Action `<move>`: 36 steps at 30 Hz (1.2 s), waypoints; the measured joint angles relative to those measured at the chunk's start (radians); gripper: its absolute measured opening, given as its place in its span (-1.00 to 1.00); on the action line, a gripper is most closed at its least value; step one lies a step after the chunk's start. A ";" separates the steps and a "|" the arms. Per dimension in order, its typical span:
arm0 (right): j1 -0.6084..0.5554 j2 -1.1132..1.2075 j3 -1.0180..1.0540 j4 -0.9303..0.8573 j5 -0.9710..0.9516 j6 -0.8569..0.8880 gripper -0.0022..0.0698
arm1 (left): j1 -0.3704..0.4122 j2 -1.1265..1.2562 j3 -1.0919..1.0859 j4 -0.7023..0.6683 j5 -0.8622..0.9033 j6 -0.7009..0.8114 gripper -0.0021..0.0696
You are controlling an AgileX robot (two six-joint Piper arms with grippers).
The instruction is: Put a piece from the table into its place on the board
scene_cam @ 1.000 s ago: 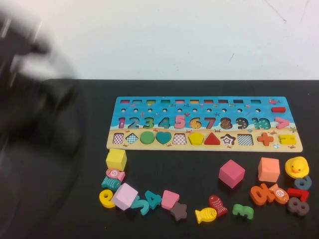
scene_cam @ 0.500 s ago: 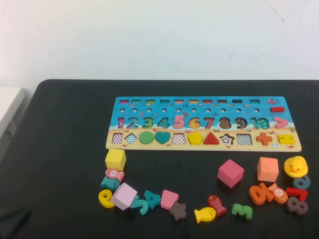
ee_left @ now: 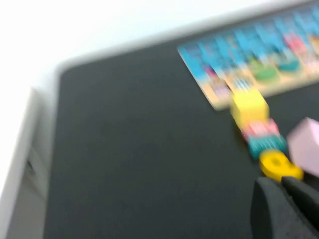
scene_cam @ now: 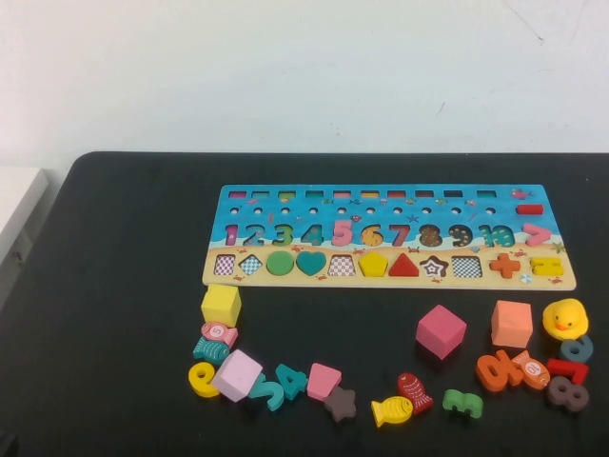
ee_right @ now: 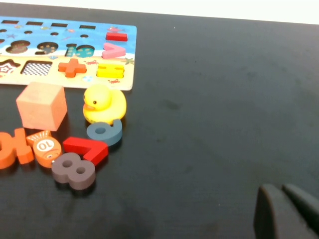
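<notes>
Hovering nearest, over bare tabletop off the left end of the toy row: left gripper (ee_left: 283,182), fingers looking pressed together, gripping nothing. Hanging likewise over bare tabletop beyond the rubber duck (ee_right: 103,103): right gripper (ee_right: 282,188), fingers closed against each other, empty. Neither showing in the high view.

Lying across the bottom of the high view: a loose band of toys, yellow fish (scene_cam: 392,411) at lower centre, yellow cube (scene_cam: 221,305) at lower left, pink cube (scene_cam: 441,331) and salmon cube (scene_cam: 512,324) to the right. Leaving wide open black table (scene_cam: 114,333) down the left side, its left edge running beside a white surface.

Lying further up, at centre frame, long side toward the camera: the board (scene_cam: 400,283). Sitting flush in the shape row, the piece (scene_cam: 373,265), between a checkered empty slot (scene_cam: 342,266) and a red triangle (scene_cam: 403,266). Filling slots further left: green circle (scene_cam: 280,263) and teal heart (scene_cam: 311,263).

Showing clear black strip behind the board, then white wall.
</notes>
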 joint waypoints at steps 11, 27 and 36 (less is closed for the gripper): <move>0.000 0.000 0.000 0.000 0.001 0.000 -0.89 | 0.144 -0.112 0.090 -0.047 0.084 -0.032 -0.95; 0.000 0.000 0.000 0.000 0.001 0.000 -0.89 | 0.144 -0.116 0.088 -0.330 0.085 0.313 -0.95; 0.000 0.000 0.000 0.000 0.001 0.000 -0.89 | 0.144 -0.116 0.088 -0.338 0.085 0.316 -0.95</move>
